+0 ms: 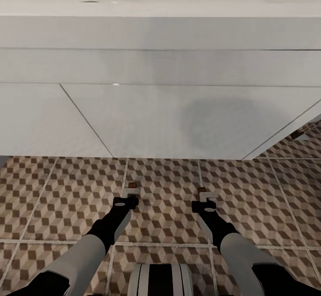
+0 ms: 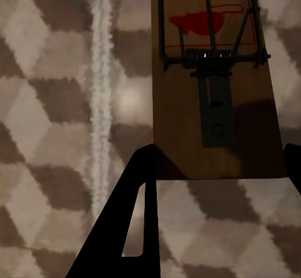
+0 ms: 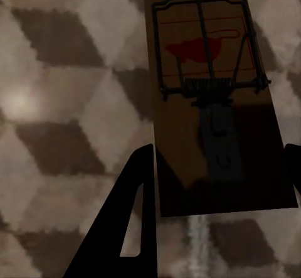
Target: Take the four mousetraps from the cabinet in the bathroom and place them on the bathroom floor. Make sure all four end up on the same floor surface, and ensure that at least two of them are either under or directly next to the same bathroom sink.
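Between hands: two mousetraps (image 2: 213, 83) (image 3: 213, 102).

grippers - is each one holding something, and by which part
Each holds a mousetrap by one short end of its board, wire side facing the wrist camera: left gripper on one mousetrap, right gripper on another mousetrap, above the bathroom floor.

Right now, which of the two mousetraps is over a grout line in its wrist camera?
The mousetrap in the right gripper: a pale grout line emerges from under its near end. The mousetrap in the left gripper has its grout line off to one side, clear of the board.
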Tool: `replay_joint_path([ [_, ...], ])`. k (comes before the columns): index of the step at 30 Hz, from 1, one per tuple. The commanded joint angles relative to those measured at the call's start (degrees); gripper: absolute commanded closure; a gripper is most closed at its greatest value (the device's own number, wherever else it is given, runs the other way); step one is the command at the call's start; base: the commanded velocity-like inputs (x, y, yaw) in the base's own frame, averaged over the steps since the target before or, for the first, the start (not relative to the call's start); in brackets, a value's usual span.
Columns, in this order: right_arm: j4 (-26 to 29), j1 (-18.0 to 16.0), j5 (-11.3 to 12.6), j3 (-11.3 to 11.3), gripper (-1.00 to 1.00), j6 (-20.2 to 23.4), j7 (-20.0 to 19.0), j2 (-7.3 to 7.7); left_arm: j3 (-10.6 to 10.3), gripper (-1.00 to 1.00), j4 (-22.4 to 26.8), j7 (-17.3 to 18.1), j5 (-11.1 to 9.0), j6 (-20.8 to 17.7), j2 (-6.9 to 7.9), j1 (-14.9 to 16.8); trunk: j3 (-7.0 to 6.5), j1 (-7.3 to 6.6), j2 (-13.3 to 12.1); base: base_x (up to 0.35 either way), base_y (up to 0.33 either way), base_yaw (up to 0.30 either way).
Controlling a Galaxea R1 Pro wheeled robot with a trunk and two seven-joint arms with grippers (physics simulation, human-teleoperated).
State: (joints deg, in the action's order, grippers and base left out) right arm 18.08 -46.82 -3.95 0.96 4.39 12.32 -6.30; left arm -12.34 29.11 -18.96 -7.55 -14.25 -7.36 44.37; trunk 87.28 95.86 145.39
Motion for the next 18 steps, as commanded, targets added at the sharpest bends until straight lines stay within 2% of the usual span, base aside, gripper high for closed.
replay_joint_path([
  [1, 0.1, 0.0, -0.4, 0.1, 1.0, 0.4, 0.2, -0.03, -0.5, 1.0, 0.1, -0.6, -0.5, -0.3, 0.06, 0.0, 0.03, -0.01, 0.0, 0.0, 0.0, 0.0],
  [18, 0.8, 0.0, -0.3, 0.2, 1.0, 0.4, 0.2, -0.03, -0.5, 1.0, 0.2, -0.6, -0.5, -0.3, 0.06, 0.0, 0.03, -0.01, 0.0, 0.0, 0.0, 0.0],
])
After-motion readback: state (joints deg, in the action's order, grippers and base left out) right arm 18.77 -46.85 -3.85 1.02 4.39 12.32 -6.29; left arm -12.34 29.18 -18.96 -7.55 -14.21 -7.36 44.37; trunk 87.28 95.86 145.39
